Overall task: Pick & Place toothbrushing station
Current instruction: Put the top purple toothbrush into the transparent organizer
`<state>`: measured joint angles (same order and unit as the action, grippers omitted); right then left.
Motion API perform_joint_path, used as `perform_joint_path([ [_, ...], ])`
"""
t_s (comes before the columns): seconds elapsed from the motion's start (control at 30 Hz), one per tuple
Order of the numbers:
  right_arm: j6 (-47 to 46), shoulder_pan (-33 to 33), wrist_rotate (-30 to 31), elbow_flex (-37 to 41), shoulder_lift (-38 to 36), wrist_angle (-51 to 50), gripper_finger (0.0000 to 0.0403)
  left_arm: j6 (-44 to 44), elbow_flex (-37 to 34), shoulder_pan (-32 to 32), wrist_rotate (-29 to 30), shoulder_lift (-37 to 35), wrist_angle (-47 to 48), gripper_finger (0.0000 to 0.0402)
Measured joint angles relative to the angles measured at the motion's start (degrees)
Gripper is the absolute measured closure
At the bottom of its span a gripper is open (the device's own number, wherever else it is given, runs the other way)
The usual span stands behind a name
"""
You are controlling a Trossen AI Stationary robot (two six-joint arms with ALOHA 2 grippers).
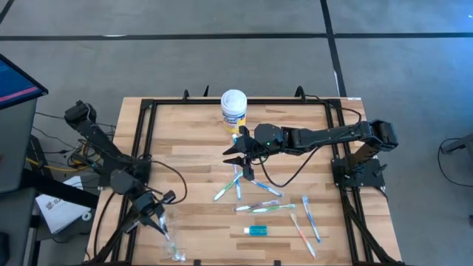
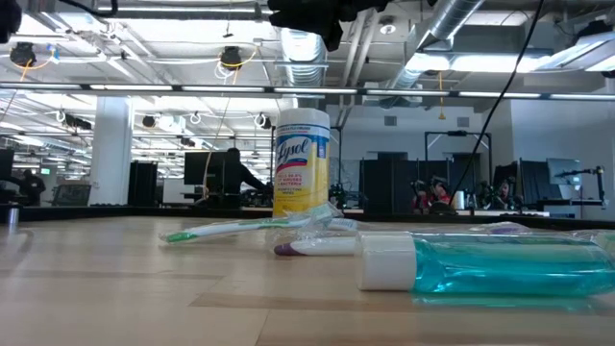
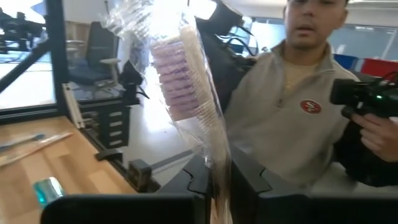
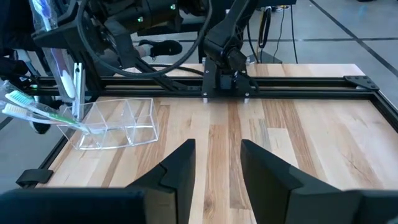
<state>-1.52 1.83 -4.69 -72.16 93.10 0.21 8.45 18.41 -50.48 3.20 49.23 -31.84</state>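
**Wrapped brush in the left grip, others loose on the table**

While some of your toothbrushes [image 1: 260,207] lie scattered across the near-right part of the table [image 1: 192,140], a teal mouthwash bottle [image 1: 256,231] rests just beside them. Your left gripper [image 1: 157,219] sits at the near-left corner, clenched on a wrapped toothbrush [image 3: 186,93] above a clear organizer [image 1: 174,247]. Your right gripper [image 1: 242,157] hovers mid-table with its fingers spread, just beside a Lysol canister [image 1: 233,109]. A person [image 3: 305,124] stands past the table edge.
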Motion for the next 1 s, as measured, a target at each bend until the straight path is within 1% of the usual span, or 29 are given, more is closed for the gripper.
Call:
perform_joint_path([
  [0.17,0.00,0.04,0.00,0.00,0.00,0.00,0.0284,-0.02,0.00,-3.13,2.80,0.69,-0.03,0.0368],
  [0.43,-0.02,0.04,0.04,0.02,0.00,0.02,0.0284,2.21,0.00,-5.58,6.04,4.83,-1.48,0.0382],
  [0.67,-0.02,0.02,0.08,0.02,0.00,0.22,0.0284,2.97,0.00,-6.88,6.32,9.40,-4.82,0.0364],
  [0.9,-0.20,0.02,0.20,0.02,-0.02,0.24,0.0284,5.10,0.00,-7.01,6.29,12.82,-6.63,0.0377],
  [1.0,-0.17,-0.02,0.20,0.02,-0.02,0.24,0.0284,5.57,0.00,-7.01,6.27,13.57,-6.90,0.0377],
])
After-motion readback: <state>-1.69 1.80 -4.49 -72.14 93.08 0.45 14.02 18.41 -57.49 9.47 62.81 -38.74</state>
